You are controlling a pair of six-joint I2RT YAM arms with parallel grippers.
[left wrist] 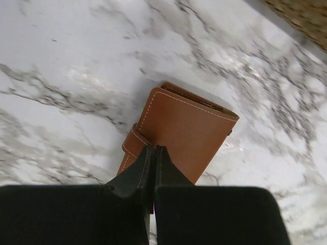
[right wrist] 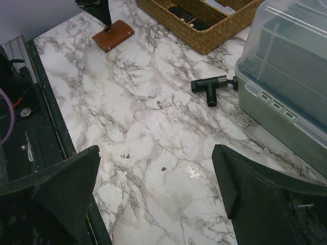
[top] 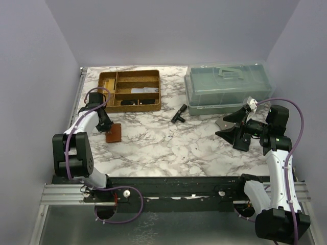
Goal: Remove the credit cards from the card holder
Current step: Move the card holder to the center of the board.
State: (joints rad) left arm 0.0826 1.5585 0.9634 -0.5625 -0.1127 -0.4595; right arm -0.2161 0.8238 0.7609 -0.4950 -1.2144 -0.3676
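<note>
Top external view: the left gripper (top: pixel 106 125) bears down on the brown leather card holder (top: pixel 114 133), which lies closed on the marble table (top: pixel 168 148) near the woven tray (top: pixel 130 91). The right gripper (top: pixel 220 127) hangs well apart beside the plastic box (top: pixel 227 87). Left wrist view: the claw is clenched tip to tip at the holder's near edge with nothing visible between its fingers, apparently pinning or prying the cover. Right wrist view: its jaws stand released above the marble, seemingly waiting. No credit cards show.
</note>
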